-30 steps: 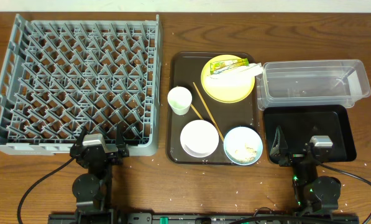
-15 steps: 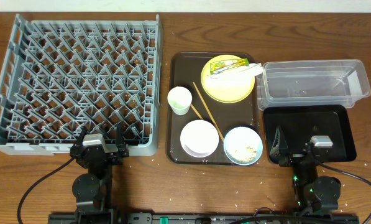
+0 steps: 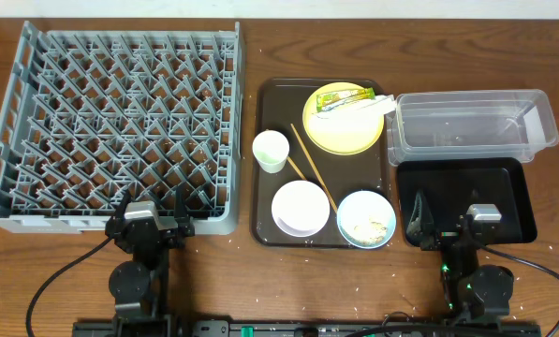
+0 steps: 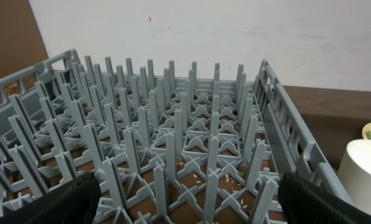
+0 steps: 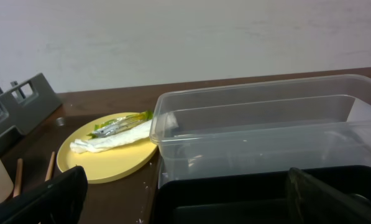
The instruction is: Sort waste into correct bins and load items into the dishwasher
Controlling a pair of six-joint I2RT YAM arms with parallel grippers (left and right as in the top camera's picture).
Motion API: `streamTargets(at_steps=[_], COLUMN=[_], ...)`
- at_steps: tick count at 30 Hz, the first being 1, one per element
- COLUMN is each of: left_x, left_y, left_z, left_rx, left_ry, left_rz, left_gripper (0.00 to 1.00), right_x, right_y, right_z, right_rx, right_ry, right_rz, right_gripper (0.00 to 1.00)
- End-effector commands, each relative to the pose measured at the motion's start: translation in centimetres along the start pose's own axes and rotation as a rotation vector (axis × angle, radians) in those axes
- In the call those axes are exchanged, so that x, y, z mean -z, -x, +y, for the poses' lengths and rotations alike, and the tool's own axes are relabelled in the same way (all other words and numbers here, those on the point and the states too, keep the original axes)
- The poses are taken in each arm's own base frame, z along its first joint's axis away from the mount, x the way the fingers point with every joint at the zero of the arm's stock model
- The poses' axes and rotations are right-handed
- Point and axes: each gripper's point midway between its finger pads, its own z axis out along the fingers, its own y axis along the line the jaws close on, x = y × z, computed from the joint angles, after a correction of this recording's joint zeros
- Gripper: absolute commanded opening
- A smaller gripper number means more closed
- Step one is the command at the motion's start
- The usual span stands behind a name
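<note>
now — wrapper [image 3: 343,96], napkin [image 3: 365,109] on yellow plate [image 3: 340,136]

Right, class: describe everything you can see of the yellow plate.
The yellow plate is round, smooth and plastic-looking, with a shallow raised rim. It lies flat, right way up, in the far right corner of the dark brown tray. A yellow-green wrapper and a crumpled white napkin rest on its far half; the near half is bare. The clear tub stands just to its right; whether they touch cannot be told.
</note>
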Motion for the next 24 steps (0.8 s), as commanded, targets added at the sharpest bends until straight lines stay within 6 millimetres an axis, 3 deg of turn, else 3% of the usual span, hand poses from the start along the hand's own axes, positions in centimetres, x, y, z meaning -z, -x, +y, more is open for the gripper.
streamTargets(at_steps=[1,20,24], left_x=[-0.1,-0.1,-0.1], left_y=[-1.7,-1.7,-1.7], left_z=[0.3,0.3,0.3], left_rx=[-0.015,-0.015,-0.015], left_ry=[0.013,0.013,0.013], left_rz=[0.048,0.048,0.048], left_gripper=[0.92,0.92,0.92], right_x=[0.0,0.0,0.2], right_y=[-0.1,0.4,2.0], right_z=[0.1,-0.5,2.2], right_rx=[0.008,0.007,0.002], right_ry=[0.005,-0.033,0.119], right_rz=[0.0,-0.02,-0.079], right_gripper=[0.99,0.99,0.99])
